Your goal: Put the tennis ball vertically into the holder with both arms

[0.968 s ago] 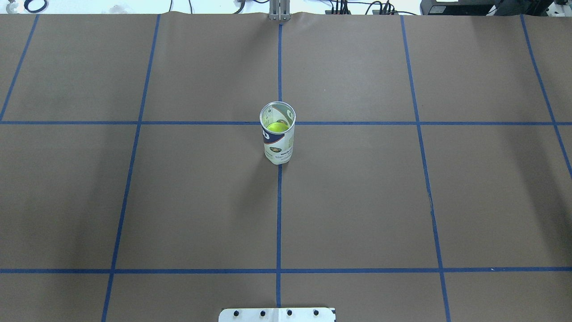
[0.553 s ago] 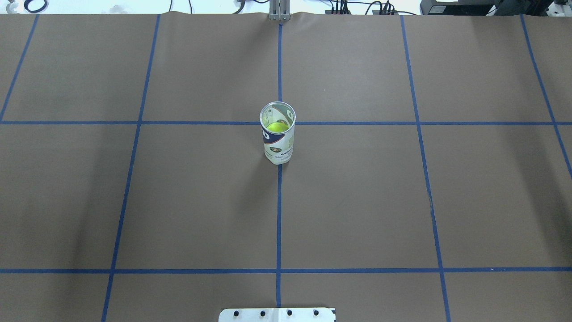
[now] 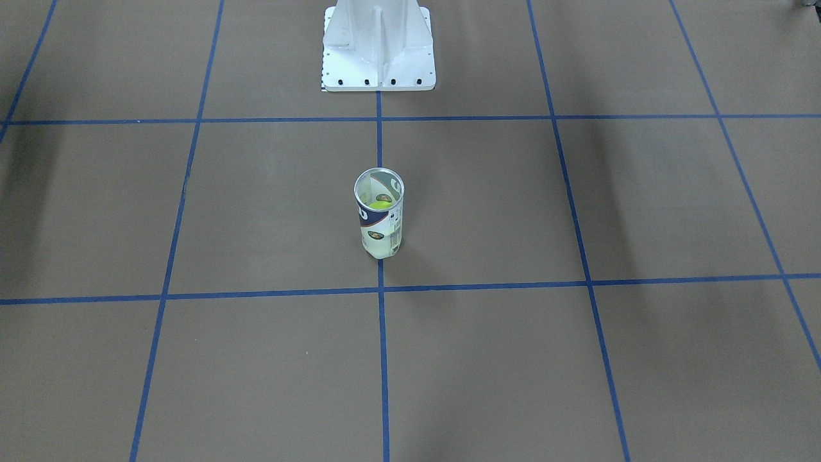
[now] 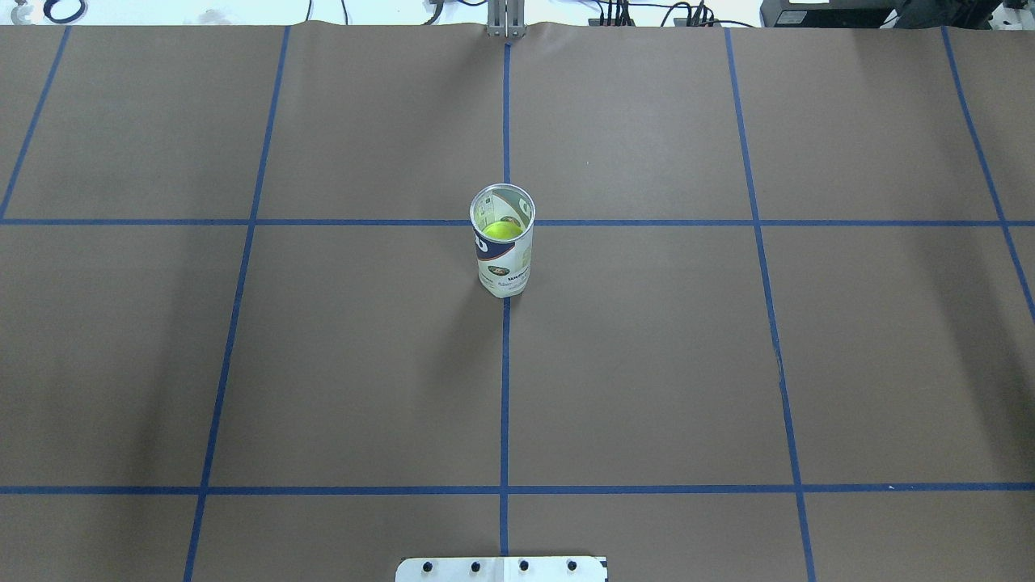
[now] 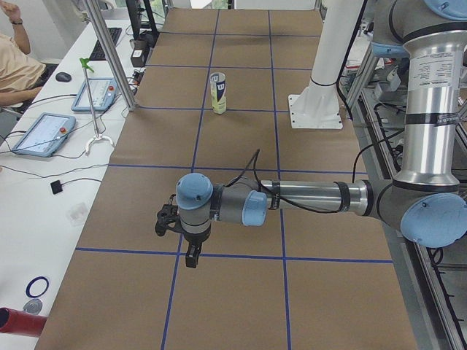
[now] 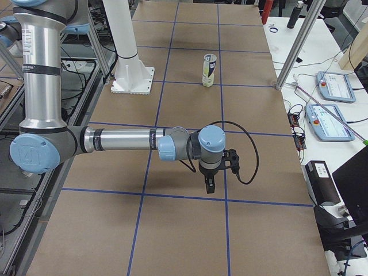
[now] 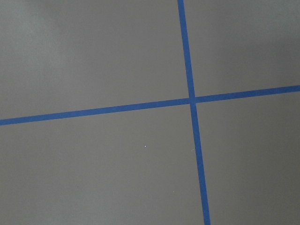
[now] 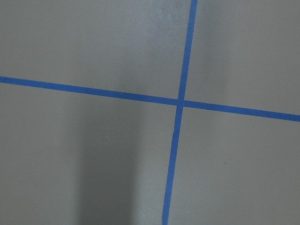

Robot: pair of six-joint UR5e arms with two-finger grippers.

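**Ball in the can, both arms parked wide**

Here is the tennis-ball can (image 4: 502,250), upright at the middle of the table (image 4: 647,364), its foot planted on the centre line of blue tape (image 4: 504,388). It stands just on the robot's side of the far cross line. Its silver rim is open to the ceiling, with the navy-and-white label wrapped round it. Down inside sits the yellow-green tennis ball (image 4: 502,230), showing through the open mouth and low against the clear wall. Nothing is touching the can.

And the arms? They are well away from it. From the table's left end, the left arm (image 5: 306,195) lies stretched out low and level over the brown paper. The left gripper (image 5: 191,260) points straight down, well above a tape crossing. From that side angle I cannot tell whether its fingers are apart or together. The mirror picture comes from the other end. The right arm (image 6: 121,140) reaches out flat, and the right gripper (image 6: 210,187) hangs downward with a black cable (image 6: 244,149) looping beside it. Its fingers cannot be read either.

Both wrist cameras look down at bare paper and a cross of tape. The white pedestal (image 3: 378,45) stands behind the can on the robot's side. At the left end, a person's arm (image 5: 14,62) shows beside a side desk carrying two tablets (image 5: 44,133).
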